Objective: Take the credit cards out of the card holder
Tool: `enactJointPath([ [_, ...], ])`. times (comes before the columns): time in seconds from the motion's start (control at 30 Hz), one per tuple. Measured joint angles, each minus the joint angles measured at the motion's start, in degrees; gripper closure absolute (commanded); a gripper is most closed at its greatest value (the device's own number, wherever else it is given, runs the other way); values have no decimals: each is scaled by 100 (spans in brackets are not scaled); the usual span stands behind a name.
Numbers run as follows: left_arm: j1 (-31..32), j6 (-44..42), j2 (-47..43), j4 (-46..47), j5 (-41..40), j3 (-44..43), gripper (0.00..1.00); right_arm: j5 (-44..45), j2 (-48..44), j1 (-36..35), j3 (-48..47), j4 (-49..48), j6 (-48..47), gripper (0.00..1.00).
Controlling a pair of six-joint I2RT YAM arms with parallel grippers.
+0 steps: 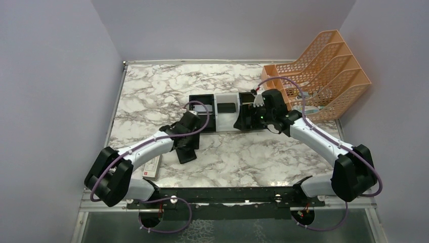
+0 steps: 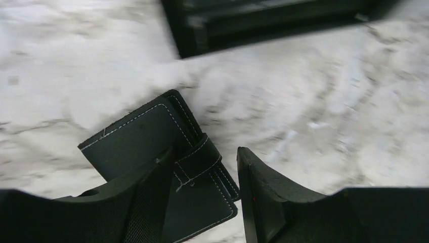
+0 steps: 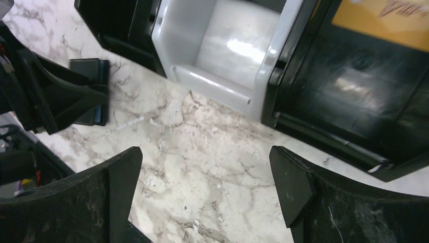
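The holder [image 2: 136, 136] lay folded shut on the table [image 1: 152, 91], in front of the tray [image 3: 268, 66] and under the left gripper [image 2: 206, 152]. Its strap [image 2: 195, 154] was wrapped across the closed edge. No card showed on or in it. A gold card [image 3: 384, 20] lay in the tray's right black compartment, and a pale grey slip [image 1: 202, 108] in the left black compartment may have been the silver one, though the top view was too small to tell. On that showing the cards were probably already out and the task near its end. Whether anything was left inside the closed holder could not be seen.

The holder was flat and matte black, leather-like, with pale stitching along its edges and rounded corners. The gold card was thin, smooth and faintly glossy. The tray was hard, shiny plastic with straight walls, white in the middle and black on both sides.

The left gripper's fingers were apart, one on each side of the strap; contact could not be judged. The right gripper [image 3: 205, 162] was spread wide over bare marble just before the tray, holding nothing. The table was glossy, grey-veined marble. A white box [image 1: 152, 166] lay by the left arm, and an orange mesh rack [image 1: 324, 71] stood at the far right.
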State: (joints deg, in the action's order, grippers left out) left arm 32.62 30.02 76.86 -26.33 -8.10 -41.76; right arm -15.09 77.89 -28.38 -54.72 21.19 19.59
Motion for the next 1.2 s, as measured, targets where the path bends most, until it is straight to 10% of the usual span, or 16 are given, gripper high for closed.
enactJointPath([
  [0.3,1703,881,-931,483,-264,94,28,-778,-551,0,1329,-640,752,1],
  [0.67,1469,1956,-2321,92,-1346,822,28,-1873,-708,0,2553,-2409,2041,17],
  [0.87,1443,2286,-2000,70,-1047,1292,28,-2037,-708,0,2999,-3259,2590,0],
  [1.2,874,2074,-1797,629,-221,1502,24,-2238,-562,0,3668,-4227,3230,1],
])
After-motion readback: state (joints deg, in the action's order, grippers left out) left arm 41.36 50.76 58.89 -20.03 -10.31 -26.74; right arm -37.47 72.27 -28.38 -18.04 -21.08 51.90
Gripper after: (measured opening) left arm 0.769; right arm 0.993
